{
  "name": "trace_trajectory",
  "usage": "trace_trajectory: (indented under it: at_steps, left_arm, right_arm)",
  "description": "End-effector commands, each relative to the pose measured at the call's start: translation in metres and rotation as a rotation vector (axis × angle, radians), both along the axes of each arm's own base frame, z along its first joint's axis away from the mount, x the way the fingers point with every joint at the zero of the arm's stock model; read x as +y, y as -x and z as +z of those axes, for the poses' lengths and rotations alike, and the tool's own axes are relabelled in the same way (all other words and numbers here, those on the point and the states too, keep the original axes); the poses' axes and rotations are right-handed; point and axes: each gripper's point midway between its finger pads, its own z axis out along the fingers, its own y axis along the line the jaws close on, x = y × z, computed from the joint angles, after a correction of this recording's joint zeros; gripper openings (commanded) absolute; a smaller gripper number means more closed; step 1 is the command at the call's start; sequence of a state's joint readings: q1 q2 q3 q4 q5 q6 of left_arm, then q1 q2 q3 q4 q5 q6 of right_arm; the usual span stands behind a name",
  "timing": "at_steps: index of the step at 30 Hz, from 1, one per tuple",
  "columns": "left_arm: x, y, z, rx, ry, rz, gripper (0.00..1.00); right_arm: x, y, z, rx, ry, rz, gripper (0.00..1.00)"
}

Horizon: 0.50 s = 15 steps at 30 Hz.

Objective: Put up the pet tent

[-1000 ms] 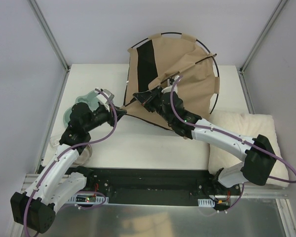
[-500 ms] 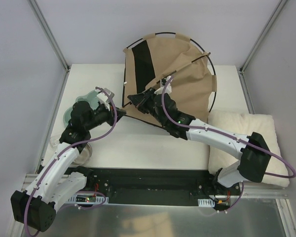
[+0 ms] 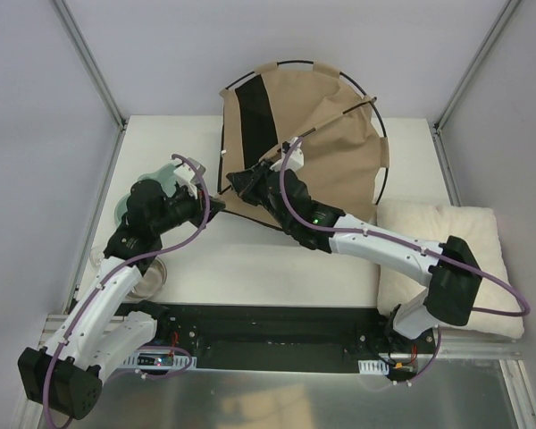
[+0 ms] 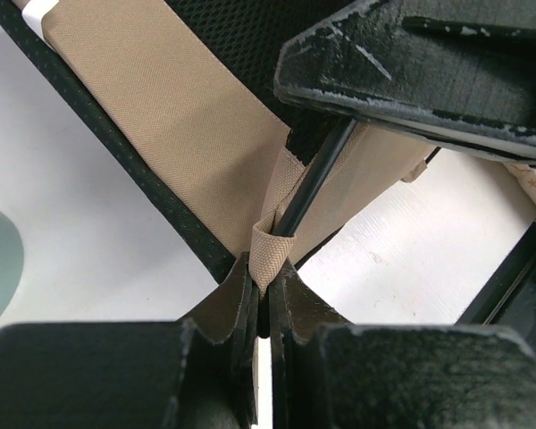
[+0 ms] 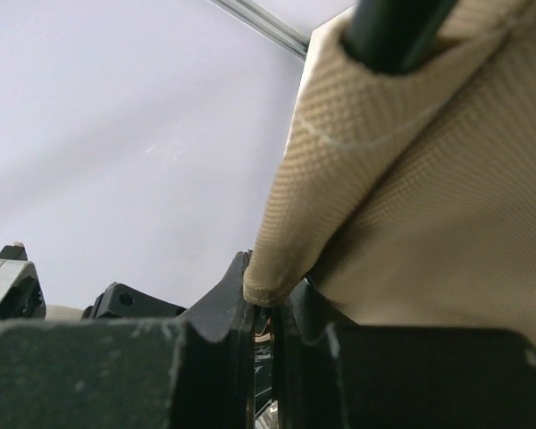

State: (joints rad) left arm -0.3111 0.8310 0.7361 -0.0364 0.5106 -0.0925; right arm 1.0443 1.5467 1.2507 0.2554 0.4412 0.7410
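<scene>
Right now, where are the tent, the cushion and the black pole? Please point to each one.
tent (image 3: 339, 156): top view, middle of its tan fabric.
cushion (image 3: 491, 228): top view, bare upper part of it.
pole (image 4: 314, 177): left wrist view, middle of the visible black rod.

The pet tent fills the far middle of the desk, and its hoop poles overhang the far edge. A cushion blocks the near right side. A pale green object and a clear bowl crowd the left edge. Open desk lies at near centre, between the left arm and the right arm, and at the far left corner.
</scene>
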Motion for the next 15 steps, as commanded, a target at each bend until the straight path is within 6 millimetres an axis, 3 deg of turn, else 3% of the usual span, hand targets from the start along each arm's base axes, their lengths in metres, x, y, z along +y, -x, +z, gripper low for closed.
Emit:
trace_trajectory:
  at_steps: [1,6,9,15]
  left_arm:
    - [-0.002,0.001,0.055,-0.141,0.037,-0.024,0.02]
    - [0.002,0.003,0.061,-0.17,-0.014,-0.031,0.12]
    - [0.005,0.006,0.059,-0.194,-0.059,-0.049,0.36]
    - [0.015,0.01,0.068,-0.251,-0.096,-0.014,0.61]
  right_arm:
    - [-0.004,-0.009,-0.031,-0.019,0.185,-0.013,0.0]
    - [0.008,0.002,-0.047,-0.033,0.256,0.062,0.0]
    - [0.015,0.007,-0.049,-0.039,0.272,0.117,0.0]
    - [0.026,0.011,-0.054,-0.026,0.296,0.169,0.0]
